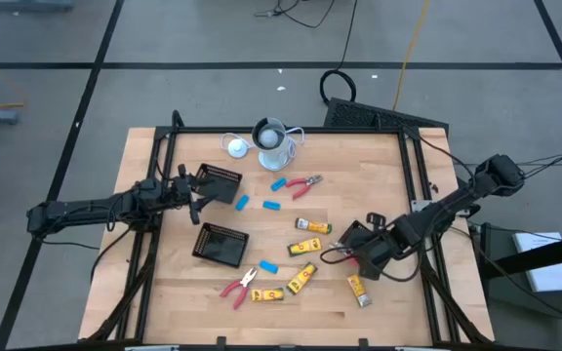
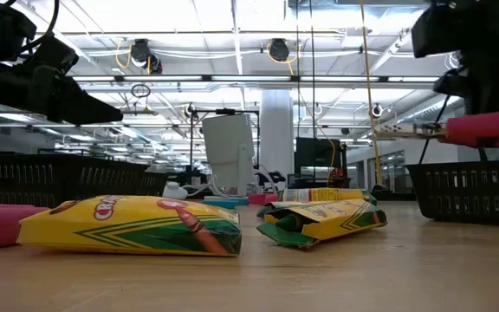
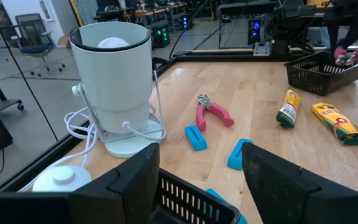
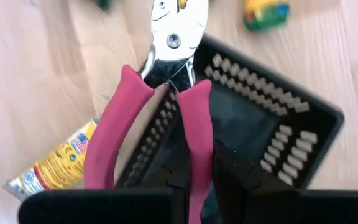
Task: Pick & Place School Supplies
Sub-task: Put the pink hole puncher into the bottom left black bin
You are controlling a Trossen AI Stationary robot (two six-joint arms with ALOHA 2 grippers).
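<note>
Right claw (image 4: 199, 180): pinches one red handle of pliers (image 4: 166, 93) above basket (image 4: 303, 124).
Left claw (image 3: 197, 168): wide, empty.
Risk: single-handle hold; pliers may swing, hit rim, land outside.

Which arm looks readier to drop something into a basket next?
The right. Its gripper is shut on a red-handled plier-like tool, held over a black mesh basket. The left gripper is open at another basket, holding nothing.
</note>
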